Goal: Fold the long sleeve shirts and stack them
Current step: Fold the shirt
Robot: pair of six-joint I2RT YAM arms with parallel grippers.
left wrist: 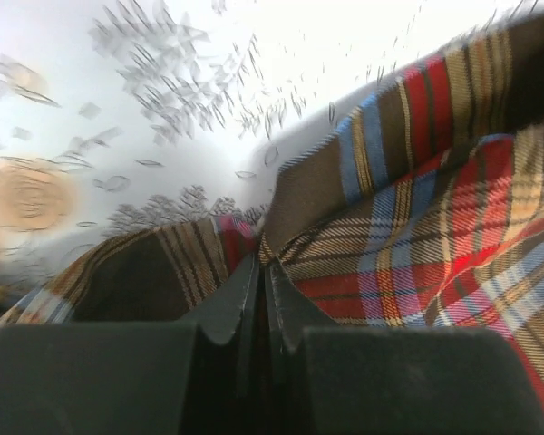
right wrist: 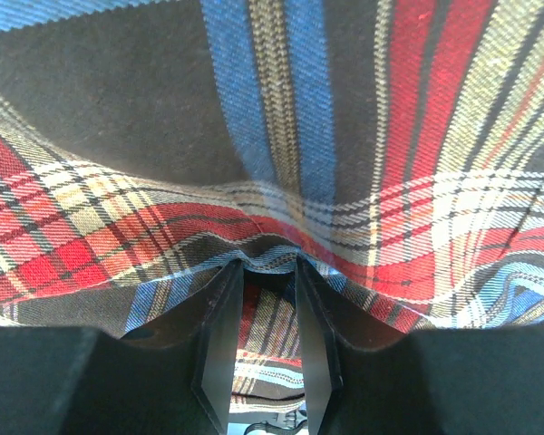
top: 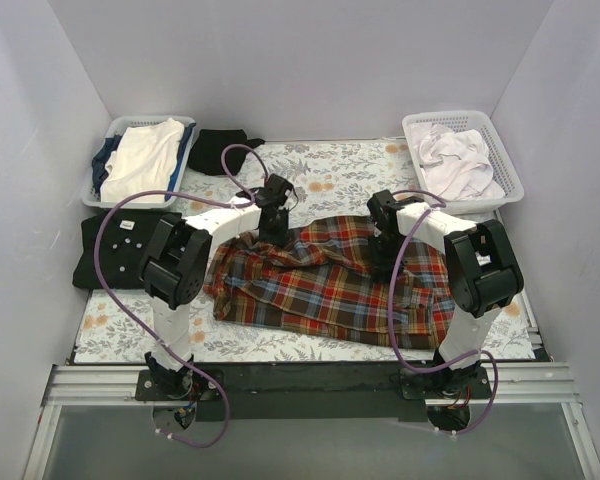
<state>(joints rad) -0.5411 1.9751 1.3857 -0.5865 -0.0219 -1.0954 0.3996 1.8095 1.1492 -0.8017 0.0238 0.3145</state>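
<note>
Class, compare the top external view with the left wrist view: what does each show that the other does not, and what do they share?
Only the top external view shows the right gripper down at the plaid shirt, the folded black shirt at the left, and the left basket and right basket of clothes at the far corners. Only the left wrist view shows the left gripper shut tight on a fold at the plaid shirt's edge. Both show the left gripper, the plaid shirt and the floral tablecloth.

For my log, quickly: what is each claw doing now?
Left claw: closed, pinching the plaid shirt.
Right claw: closed on a fold of it.
</note>
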